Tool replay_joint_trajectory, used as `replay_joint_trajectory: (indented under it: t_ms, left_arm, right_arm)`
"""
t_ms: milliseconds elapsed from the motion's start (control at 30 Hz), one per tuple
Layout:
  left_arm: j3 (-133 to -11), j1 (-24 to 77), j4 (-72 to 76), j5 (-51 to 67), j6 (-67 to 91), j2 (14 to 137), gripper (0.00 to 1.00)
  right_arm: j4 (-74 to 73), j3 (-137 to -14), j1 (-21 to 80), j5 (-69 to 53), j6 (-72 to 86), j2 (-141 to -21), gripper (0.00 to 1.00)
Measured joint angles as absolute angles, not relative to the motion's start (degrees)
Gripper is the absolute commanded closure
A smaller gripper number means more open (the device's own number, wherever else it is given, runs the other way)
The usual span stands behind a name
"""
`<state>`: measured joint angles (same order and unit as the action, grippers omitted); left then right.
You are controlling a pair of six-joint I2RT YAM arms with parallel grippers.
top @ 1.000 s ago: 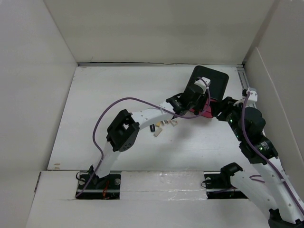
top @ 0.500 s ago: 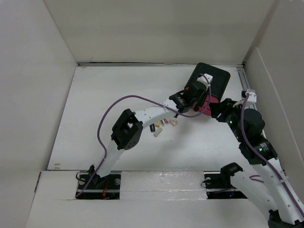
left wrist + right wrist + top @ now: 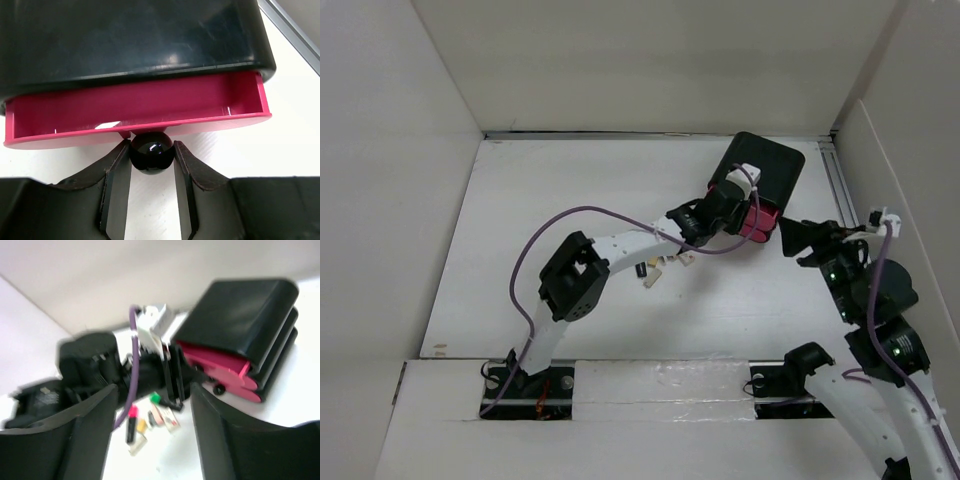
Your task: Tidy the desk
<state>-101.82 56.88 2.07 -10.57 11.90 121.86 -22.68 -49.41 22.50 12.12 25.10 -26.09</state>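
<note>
Two fingers (image 3: 116,192) of left pincer (image 3: 151,150) tight against black knob (image 3: 152,156)

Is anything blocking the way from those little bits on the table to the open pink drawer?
Yes. The end of the left arm sits between the small items on the desk and the pink drawer, jaws closed on its black knob. Nothing else visible lies between them.

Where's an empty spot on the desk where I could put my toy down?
The big bare stretch of desk on the left, between the left wall and the left arm. It's crowded on the right: the small bits, the black drawer box and the right arm bunch together.
</note>
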Motion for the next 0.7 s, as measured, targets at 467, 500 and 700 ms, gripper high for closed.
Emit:
replay_joint_trajectory:
  t_ms: [467, 500, 700]
  left_arm:
    - [-87.13, 56.88, 6.44, -6.48, 13.10, 111.66, 1.00]
    - [-85.73, 56.88, 6.44, -6.46, 13.13, 110.63, 1.00]
    - [-79.75, 56.95, 9.69, -5.65, 13.61, 106.96, 1.00]
  right_arm:
    - [-22.20, -51.16, 22.50, 16.16, 25.32, -24.56, 0.55]
    - [-22.22, -50.87, 22.50, 16.19, 25.30, -24.77, 0.55]
    - [-22.02, -49.58, 22.50, 15.90, 25.34, -26.81, 0.60]
